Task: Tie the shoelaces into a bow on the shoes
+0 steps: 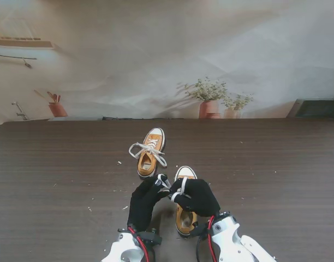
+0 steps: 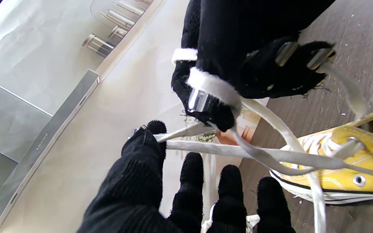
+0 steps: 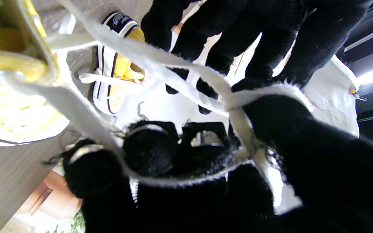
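Both black knit-gloved hands, left hand [image 1: 146, 197] and right hand [image 1: 193, 195], pinch flat white laces [image 2: 225, 152] over the near yellow canvas shoe [image 1: 184, 218]; heel label unreadable

left hand [image 1: 143, 201]: black knitted glove over every finger
right hand [image 1: 195, 196]: black knit glove, worn through to silver metal fingertips
wrists: white shells, red cables
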Controlling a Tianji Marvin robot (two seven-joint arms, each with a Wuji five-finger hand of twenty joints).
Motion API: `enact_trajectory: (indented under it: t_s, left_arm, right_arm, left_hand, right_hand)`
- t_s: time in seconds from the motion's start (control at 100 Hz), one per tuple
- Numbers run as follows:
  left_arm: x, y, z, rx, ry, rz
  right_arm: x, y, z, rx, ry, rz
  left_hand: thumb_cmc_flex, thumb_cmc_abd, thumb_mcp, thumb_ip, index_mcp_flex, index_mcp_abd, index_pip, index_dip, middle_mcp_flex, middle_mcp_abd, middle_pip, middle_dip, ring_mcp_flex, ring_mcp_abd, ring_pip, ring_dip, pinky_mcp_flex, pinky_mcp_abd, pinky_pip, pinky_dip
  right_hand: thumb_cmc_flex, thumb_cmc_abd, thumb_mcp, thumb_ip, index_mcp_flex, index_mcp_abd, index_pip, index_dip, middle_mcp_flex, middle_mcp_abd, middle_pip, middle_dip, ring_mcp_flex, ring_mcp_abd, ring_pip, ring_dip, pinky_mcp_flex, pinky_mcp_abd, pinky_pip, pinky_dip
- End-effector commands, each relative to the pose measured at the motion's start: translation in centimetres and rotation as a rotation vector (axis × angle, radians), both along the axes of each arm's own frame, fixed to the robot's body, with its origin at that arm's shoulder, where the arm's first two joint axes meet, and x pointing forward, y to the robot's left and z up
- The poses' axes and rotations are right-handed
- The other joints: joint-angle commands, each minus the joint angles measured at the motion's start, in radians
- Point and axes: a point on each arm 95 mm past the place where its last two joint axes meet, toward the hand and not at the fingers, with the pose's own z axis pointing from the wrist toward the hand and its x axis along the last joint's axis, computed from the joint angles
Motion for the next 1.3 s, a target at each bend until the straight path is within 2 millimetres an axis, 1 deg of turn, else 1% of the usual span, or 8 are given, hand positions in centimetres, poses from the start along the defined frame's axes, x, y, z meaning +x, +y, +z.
enact_trajectory:
  t_s: [0.0,0.14,0.31,0.53,0.74,0.87,1.07,1.29]
  left_arm:
    - [0.0,-0.1,0.7,0.009,-0.026,-0.007]
    - [0.1,0.3,0.8,0.069,-0.062,-0.009]
    - [0.3,0.7,1.1,0.144,-0.122,0.007]
    - [0.5,1.1,1.2,0.181,-0.183,-0.011]
    - [0.7,1.0,1.3,0.216,-0.234,0.004]
    - [0.8,1.1,1.2,0.236,-0.249,0.021]
    - [0.8,1.1,1.1,0.246,-0.246,0.017]
    - [1.0,1.3,0.8,0.264,-0.277,0.003]
  right_arm:
    - [-0.2,0.0,-0.3,-0.008,0.013,0.012]
    - [-0.3,-0.1,-0.4,-0.005,0.014,0.008]
    - [-0.3,-0.2,-0.2,0.001,0.01,0.007]
    - [-0.4,-0.3,-0.1,0.013,0.016,0.012]
    - [-0.4,-0.3,-0.1,0.022,0.026,0.017]
    - [-0.4,-0.3,0.0,0.024,0.026,0.022]
    - [-0.4,-0.1,0.0,0.022,0.029,0.031]
    - [-0.3,-0.1,-0.2,0.02,0.039,0.026]
  left_hand:
    - [0.059,0.016,-0.033,0.014,-0.005,-0.025,0.092,0.096,0.016,-0.027,0.024,0.014,0.032,-0.005,0.023,0.004,0.006,-0.015,0.031,-0.009]
    - [0.06,0.053,-0.037,0.012,-0.092,0.03,0.194,0.299,0.0,-0.025,0.045,0.03,0.015,-0.006,0.014,-0.002,0.001,-0.018,0.018,-0.024]
    - [0.047,0.031,-0.026,0.025,-0.094,0.032,0.235,0.366,0.025,-0.03,0.094,0.066,0.021,-0.007,0.017,-0.001,0.001,-0.018,0.016,-0.026]
    - [0.102,0.113,-0.031,0.021,-0.208,0.127,0.303,0.548,0.002,0.009,0.105,0.322,0.001,-0.01,0.011,-0.002,-0.005,-0.016,-0.069,-0.053]
    - [0.117,0.013,0.022,0.043,-0.199,0.048,0.252,0.352,0.028,-0.017,0.036,0.32,0.005,-0.015,0.007,-0.001,-0.003,-0.021,-0.088,0.004]
    - [0.121,-0.074,0.208,0.044,-0.237,-0.003,0.265,0.293,0.035,-0.028,-0.008,0.315,0.004,-0.022,0.011,-0.002,0.002,-0.024,-0.076,0.01]
    - [0.121,-0.072,0.271,0.026,-0.205,-0.041,0.367,0.365,0.072,-0.027,-0.032,0.33,0.011,-0.016,0.015,-0.006,0.004,-0.022,-0.06,0.002]
    - [0.121,-0.132,0.411,0.013,-0.144,-0.078,0.447,0.583,0.159,-0.028,-0.071,0.476,0.02,-0.014,0.02,-0.005,0.002,-0.02,-0.05,-0.013]
  right_hand:
    - [0.005,-0.004,0.006,-0.013,0.021,-0.047,0.028,-0.013,0.062,-0.009,0.021,0.019,0.026,-0.002,0.013,0.021,0.003,0.019,0.015,-0.002]
    - [0.004,-0.004,0.007,-0.013,0.022,-0.049,0.03,-0.01,0.063,-0.009,0.02,0.019,0.026,-0.002,0.013,0.021,0.002,0.019,0.015,-0.002]
    - [0.001,-0.005,0.006,-0.013,0.023,-0.055,0.03,-0.007,0.061,-0.009,0.019,0.018,0.025,-0.001,0.008,0.019,-0.004,0.016,0.012,-0.003]
    - [-0.004,0.006,-0.005,-0.013,0.014,-0.069,0.013,-0.023,0.026,-0.006,-0.032,-0.015,0.024,0.014,-0.089,-0.024,-0.053,0.005,-0.035,-0.02]
    - [-0.002,0.008,-0.009,-0.012,0.012,-0.066,0.011,-0.035,0.024,0.0,-0.037,-0.025,0.024,0.019,-0.104,-0.031,-0.067,0.008,-0.047,-0.024]
    - [-0.001,0.007,-0.009,-0.011,0.012,-0.065,0.012,-0.037,0.024,-0.001,-0.036,-0.027,0.025,0.019,-0.104,-0.032,-0.067,0.009,-0.048,-0.024]
    - [-0.001,0.006,-0.008,-0.011,0.013,-0.065,0.016,-0.04,0.028,-0.003,-0.03,-0.029,0.025,0.019,-0.105,-0.032,-0.066,0.01,-0.048,-0.025]
    - [0.001,0.005,-0.006,-0.011,0.015,-0.062,0.02,-0.042,0.028,-0.001,-0.026,-0.031,0.025,0.019,-0.105,-0.032,-0.065,0.012,-0.048,-0.026]
